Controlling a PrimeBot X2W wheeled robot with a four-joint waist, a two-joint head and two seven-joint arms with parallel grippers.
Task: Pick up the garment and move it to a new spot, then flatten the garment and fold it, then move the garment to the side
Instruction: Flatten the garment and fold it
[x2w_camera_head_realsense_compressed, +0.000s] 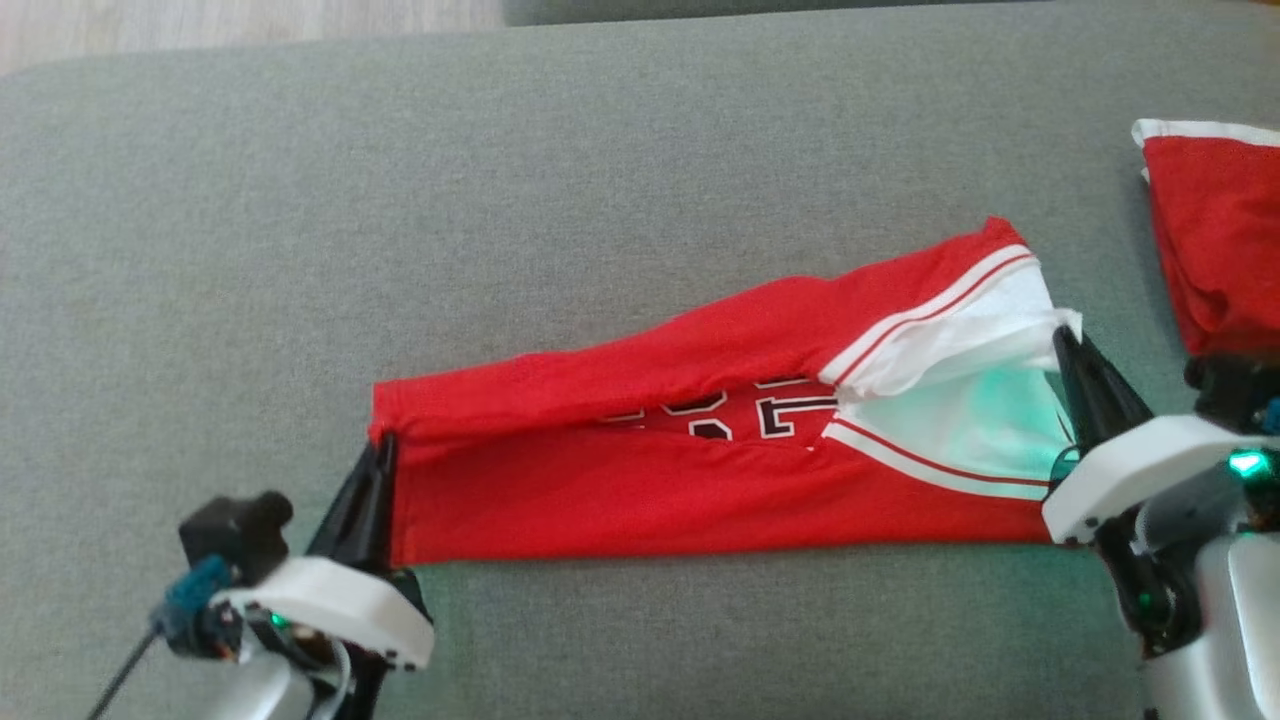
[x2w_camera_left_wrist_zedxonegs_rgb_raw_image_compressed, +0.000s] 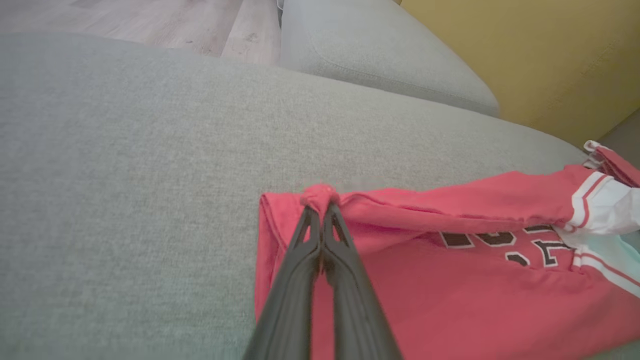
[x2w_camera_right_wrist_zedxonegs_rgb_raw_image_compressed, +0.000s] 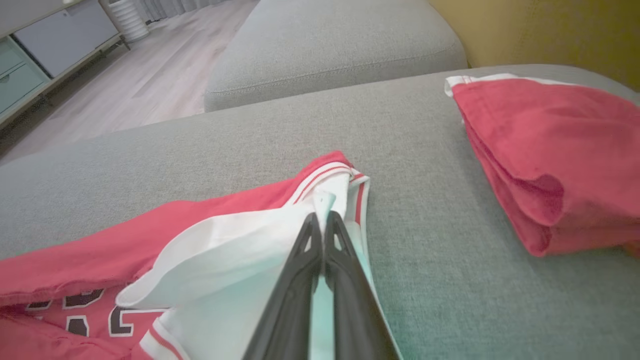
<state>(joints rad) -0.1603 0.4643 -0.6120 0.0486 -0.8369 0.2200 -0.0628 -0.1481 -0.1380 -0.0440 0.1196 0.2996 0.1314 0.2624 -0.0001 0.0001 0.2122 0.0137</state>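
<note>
The red jersey (x2w_camera_head_realsense_compressed: 600, 490) lies stretched on the grey cushion (x2w_camera_head_realsense_compressed: 400, 200), its red end clamped in the left gripper (x2w_camera_head_realsense_compressed: 383, 445) and its white end clamped in the right gripper (x2w_camera_head_realsense_compressed: 1068, 345). A folded red cloth (x2w_camera_head_realsense_compressed: 1215, 240) lies to the right, with wooden floor (x2w_camera_left_wrist_zedxonegs_rgb_raw_image_compressed: 150, 20) and a yellow wall (x2w_camera_left_wrist_zedxonegs_rgb_raw_image_compressed: 525, 50) beyond.

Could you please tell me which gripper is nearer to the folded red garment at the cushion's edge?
Right. The right gripper pinches the white end of the jersey, a short gap from the folded red garment; the left gripper pinches its opposite red end.
</note>
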